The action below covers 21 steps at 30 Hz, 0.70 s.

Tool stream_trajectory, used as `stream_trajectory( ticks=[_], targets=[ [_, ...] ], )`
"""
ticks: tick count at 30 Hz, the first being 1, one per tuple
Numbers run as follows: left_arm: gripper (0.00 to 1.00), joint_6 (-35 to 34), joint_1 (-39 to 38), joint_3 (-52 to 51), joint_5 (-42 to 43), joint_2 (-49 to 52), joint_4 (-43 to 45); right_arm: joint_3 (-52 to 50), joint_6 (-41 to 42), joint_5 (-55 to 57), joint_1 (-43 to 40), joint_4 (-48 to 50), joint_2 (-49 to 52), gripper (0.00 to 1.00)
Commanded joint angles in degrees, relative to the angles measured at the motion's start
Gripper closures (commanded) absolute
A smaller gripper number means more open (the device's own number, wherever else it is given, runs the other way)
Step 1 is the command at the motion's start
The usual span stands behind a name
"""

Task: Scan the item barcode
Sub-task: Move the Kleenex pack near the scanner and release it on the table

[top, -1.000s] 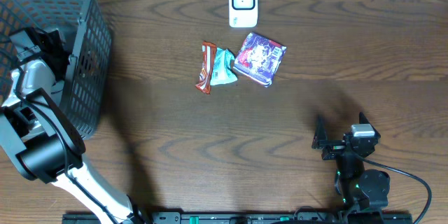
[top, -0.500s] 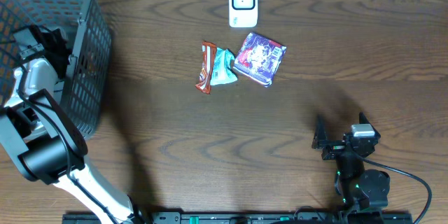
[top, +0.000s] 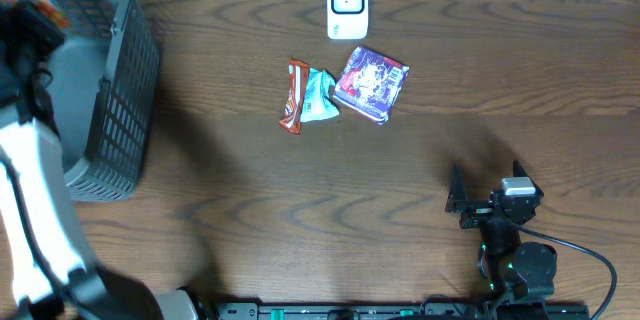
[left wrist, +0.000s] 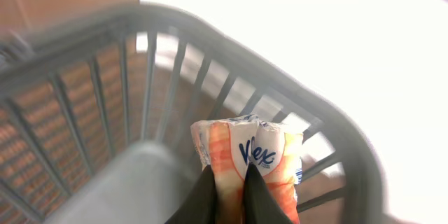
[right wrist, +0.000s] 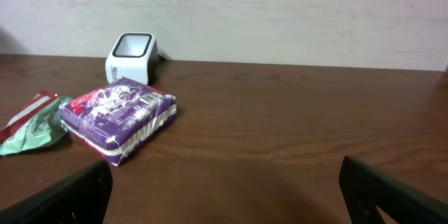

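**Tissue pack gripped, scan not yet made**

Step in hand, as I judge it, is the carry. The left gripper [left wrist: 229, 176] is clamped on an orange-and-white tissue pack [left wrist: 255, 157], its two dark fingers [left wrist: 201, 199] pinching the lower edge. The pack hangs well to the left of the scanner [top: 347, 5], over the inside of the grey basket [top: 120, 80], whose bars and rim show behind it. No barcode is visible on the side facing the wrist camera, and I cannot tell which face carries it.

The next move calls for a long sweep right to the scanner, clearing the basket rim on the way. The pack must then be turned so its barcode faces the scanner's window — probably a wrist roll, since the grip is low and the pack is soft.

The right gripper [top: 486, 173] stands with its jaws wide apart and empty, well in front of the scanner and somewhat to its right.

Count:
- One scanner and one basket.
- One pack in the grip.
- Three loose items just in front of the scanner: a red wrapper [top: 291, 95], a teal packet [top: 320, 97] touching it, and a purple pack [top: 372, 83].
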Motion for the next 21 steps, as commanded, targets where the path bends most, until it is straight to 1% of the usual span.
stream_trajectory(
  ticks=[1,3,6,8,10,13,16,18,21],
  targets=[
    [0.93,-7.41,-0.09,0.61,-1.42,-4.79,-1.25,-0.09,-0.61,-0.07,-0.13,-0.24,-0.09,0.01],
    [0.93,-10.71,-1.14,0.59,-1.42,-7.67,-3.06,-0.11,-0.61,-0.07,-0.13,-0.24,-0.09,0.01],
    [0.93,-13.79,-4.90,0.59,-1.36,-11.21,-4.00,-0.09,-0.61,-0.07,-0.13,-0.24,-0.09,0.01],
    [0.93,-14.16,-8.90,0.59,-0.31,-12.57,-3.89,-0.09,-0.61,-0.07,-0.13,-0.24,-0.09,0.01],
    [0.93,-13.88,-14.53,0.59,-0.37,-12.98,-3.87,-0.11,-0.61,-0.07,-0.13,-0.22,-0.09,0.01],
    [0.93,-9.42,-22.86,0.52,-0.52,-11.58,-3.78,-0.09,-0.61,-0.07,-0.13,-0.24,-0.09,0.01],
    [0.93,-1.88,-30.42,0.48,-2.32,-8.37,-5.46,-0.11,-0.61,-0.07,-0.13,-0.24,-0.09,0.01],
    [0.93,2.23,-33.86,0.48,-2.80,-5.70,-7.80,-0.11,-0.61,-0.07,-0.13,-0.24,-0.09,0.01],
    [0.93,2.89,-37.64,0.48,-3.19,-0.50,-12.22,-0.09,-0.61,-0.07,-0.13,-0.24,-0.09,0.01]
  ],
)
